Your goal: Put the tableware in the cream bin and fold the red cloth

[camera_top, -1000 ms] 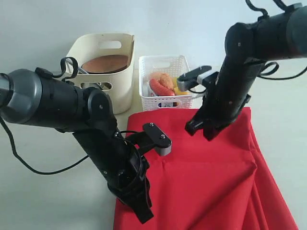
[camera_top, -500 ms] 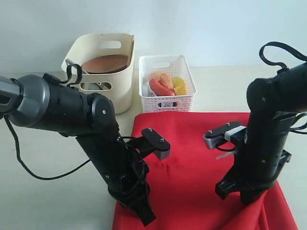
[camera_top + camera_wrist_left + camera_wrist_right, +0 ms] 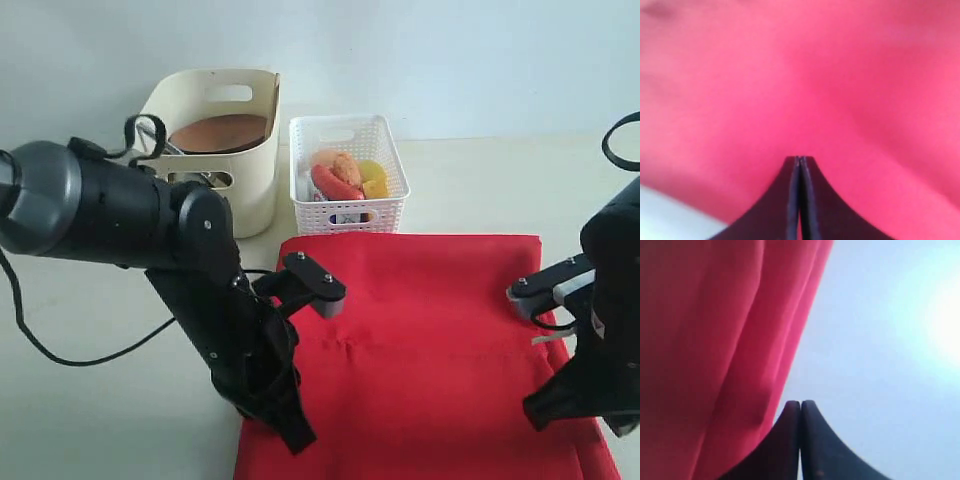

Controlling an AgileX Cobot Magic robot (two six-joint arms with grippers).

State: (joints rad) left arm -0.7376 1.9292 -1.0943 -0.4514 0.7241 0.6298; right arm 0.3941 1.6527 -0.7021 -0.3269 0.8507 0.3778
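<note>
— Black left fingers [image 3: 794,172], how do they stand?
— Pressed flat together, tips meeting in a thin seam, right over the large plain bright red cloth [image 3: 430,340]. The exterior view has them pointing down at the cloth's near left corner. No fabric is caught between them.
— And the black right fingers [image 3: 795,412]?
— Closed on themselves as well. Their tips sit at the cloth's right edge, with red folds to one side and the pale counter [image 3: 480,180] to the other.
— How does the cloth lie?
— Spread on the counter between the left arm [image 3: 120,215] and the right arm [image 3: 610,340]. It is mostly flat, with soft creases near the middle. Its far edge runs straight, just on the near side of the small white lattice-sided basket [image 3: 385,212], and its near part runs out of frame.
— What is in that basket?
— Food [image 3: 340,175]: a long red piece, an orange piece and a yellow one.
— Where is the tableware?
— The round brown plate [image 3: 220,132] lies inside the tall cream-coloured plastic bin [image 3: 262,150]. The bin stands at the far left, just beside the basket. A glint of metal shows through its oval handle cut-out, but I cannot tell which piece it is.
— And the arms?
— The left one leans in low from the left. The right one stands at the right edge of the scene.
</note>
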